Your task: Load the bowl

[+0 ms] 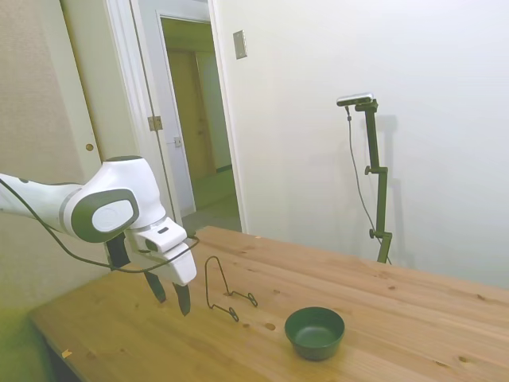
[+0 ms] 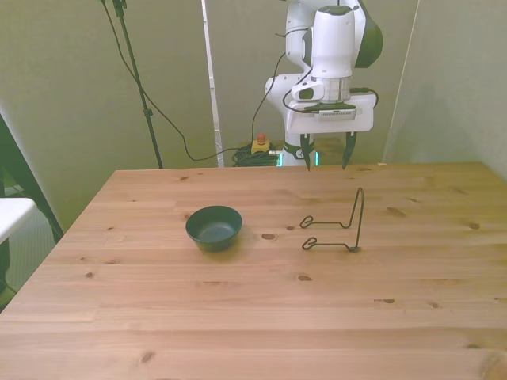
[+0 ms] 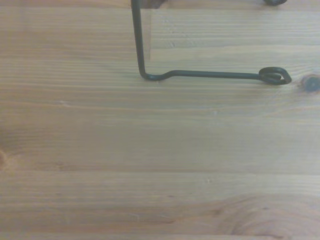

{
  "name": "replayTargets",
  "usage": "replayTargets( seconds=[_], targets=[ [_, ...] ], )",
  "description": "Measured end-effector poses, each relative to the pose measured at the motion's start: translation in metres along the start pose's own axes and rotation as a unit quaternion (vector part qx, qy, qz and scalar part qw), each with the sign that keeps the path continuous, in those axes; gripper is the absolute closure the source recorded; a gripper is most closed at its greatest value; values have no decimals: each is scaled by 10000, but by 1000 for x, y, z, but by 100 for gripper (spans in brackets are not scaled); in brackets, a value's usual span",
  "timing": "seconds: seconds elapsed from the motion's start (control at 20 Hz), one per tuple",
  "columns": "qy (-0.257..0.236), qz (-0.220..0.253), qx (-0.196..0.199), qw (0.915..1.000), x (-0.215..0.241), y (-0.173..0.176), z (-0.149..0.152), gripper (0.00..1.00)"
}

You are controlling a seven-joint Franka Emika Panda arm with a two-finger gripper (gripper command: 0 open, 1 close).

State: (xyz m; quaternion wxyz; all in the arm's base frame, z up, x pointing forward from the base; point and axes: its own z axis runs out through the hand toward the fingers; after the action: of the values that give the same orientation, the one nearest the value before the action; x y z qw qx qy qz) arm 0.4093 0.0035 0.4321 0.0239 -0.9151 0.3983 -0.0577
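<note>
Closest to the wrist camera is a thin black wire rack [image 3: 210, 75], seen sharp against the wooden table [image 3: 150, 150]: one wire runs flat on the boards and ends in a small closed loop, and another wire goes up out of the picture. This view shows nothing of the bowl or the arm.

From the side view, the rack [image 1: 223, 290] stands upright on the table [image 1: 413, 318], with two short feet on the wood. Dark green and round, the bowl [image 1: 315, 332] sits upright on the table, apart from the rack and touching nothing else. The gripper [image 1: 171, 296] hangs above the table on the other side of the rack from the bowl, holding nothing, its two dark fingers [image 1: 184, 298] pointing down with a clear gap between them.

Only the front view shows the gap well: the gripper [image 2: 325, 154] is spread wide and hangs over the table [image 2: 238, 317]. The rack [image 2: 341, 226] is nearer the camera than the gripper, and the bowl [image 2: 214, 227] lies toward the front view's left of the rack, empty inside. A red button on a yellow box [image 2: 259, 143] sits behind the table.
</note>
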Motion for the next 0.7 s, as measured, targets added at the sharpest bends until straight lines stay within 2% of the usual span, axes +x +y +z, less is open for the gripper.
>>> replayTargets(
  seconds=[0.25,0.5,0.7],
  targets=[
    [67,138,76,9999,17,6,-5,0],
    [118,554,17,9984,104,34,-11,0],
    [114,635,-86,9979,149,25,-21,0]
  ],
)
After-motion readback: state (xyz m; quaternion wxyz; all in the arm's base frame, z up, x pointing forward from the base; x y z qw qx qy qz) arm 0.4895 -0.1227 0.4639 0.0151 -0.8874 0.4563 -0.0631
